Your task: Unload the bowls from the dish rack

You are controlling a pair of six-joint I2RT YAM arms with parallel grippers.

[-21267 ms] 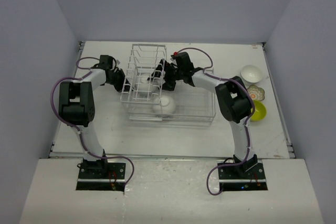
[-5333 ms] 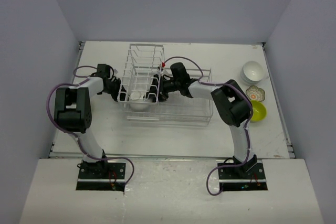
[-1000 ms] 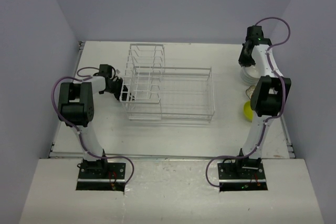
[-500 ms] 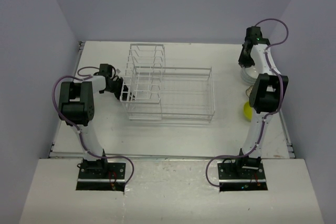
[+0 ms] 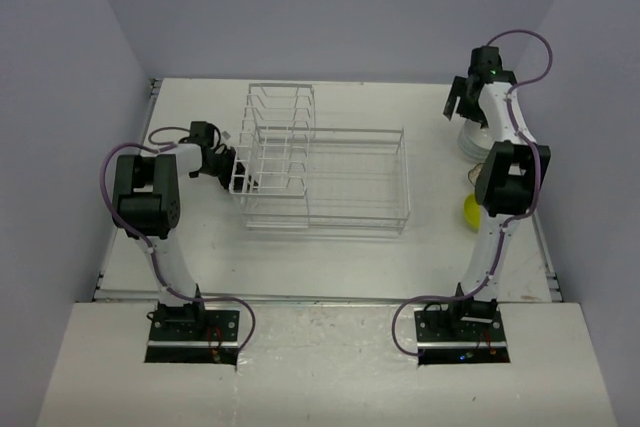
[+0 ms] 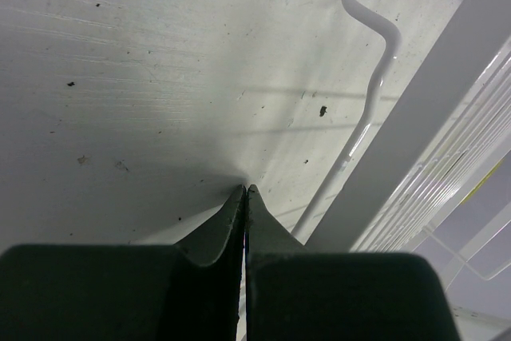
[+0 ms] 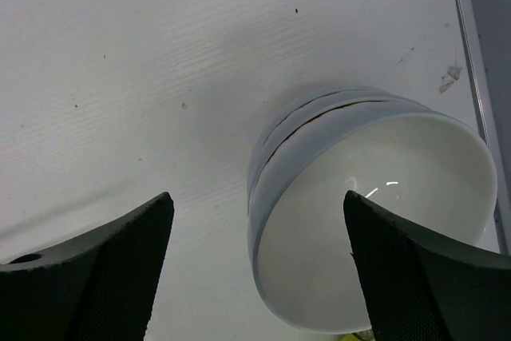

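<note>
The white wire dish rack [image 5: 330, 175] stands mid-table and shows no bowls inside. White bowls [image 5: 470, 141] sit stacked at the far right of the table, and in the right wrist view this stack of bowls [image 7: 375, 221] lies just below the fingers. My right gripper [image 5: 462, 107] [image 7: 255, 197] hangs open over the stack's left rim, holding nothing. A lime-yellow bowl [image 5: 467, 212] peeks out from behind the right arm. My left gripper [image 5: 229, 166] [image 6: 244, 191] is shut and empty, tips on the table beside the rack's left wire foot [image 6: 371, 93].
The right arm's links [image 5: 505, 177] stand over the table's right side, hiding part of that area. The table's right edge rail [image 7: 477, 93] runs close past the stacked bowls. Grey walls enclose the table on three sides.
My right gripper has opened and drawn back up from the white bowl stack, leaving the top bowl there. The left arm and the rack have not moved.
</note>
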